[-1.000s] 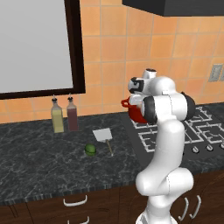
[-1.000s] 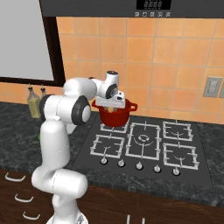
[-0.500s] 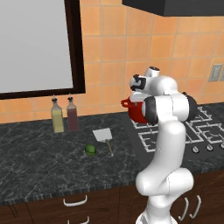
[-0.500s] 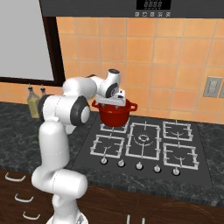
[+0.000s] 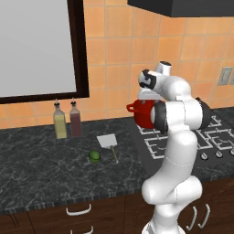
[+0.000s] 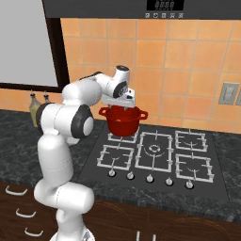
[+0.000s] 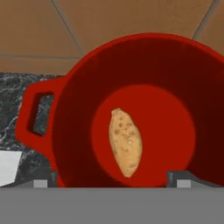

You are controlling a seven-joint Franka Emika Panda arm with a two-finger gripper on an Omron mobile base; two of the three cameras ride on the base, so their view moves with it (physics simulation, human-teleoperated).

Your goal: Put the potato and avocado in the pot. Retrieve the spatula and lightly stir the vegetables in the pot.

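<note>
The glossy red pot [image 6: 123, 121] stands on the back left burner of the stove; it also shows behind my arm [image 5: 142, 114]. My gripper [image 6: 120, 101] hovers just over its rim, open and empty, fingertips [image 7: 181, 178] spread wide. Looking straight down into the pot [image 7: 65, 109], I see a tan potato [image 7: 125, 142] lying on its bottom. The small green avocado [image 5: 94, 156] sits on the dark counter left of the stove. Just beside it lies the spatula [image 5: 108, 141], pale blade toward the wall, thin handle toward the front.
Two bottles, one yellowish [image 5: 60, 122] and one dark red [image 5: 75, 119], stand by the wall under the window. The black stove [image 6: 155, 153] has several burners and a row of knobs at its front. A wall outlet [image 6: 228, 93] is at the right.
</note>
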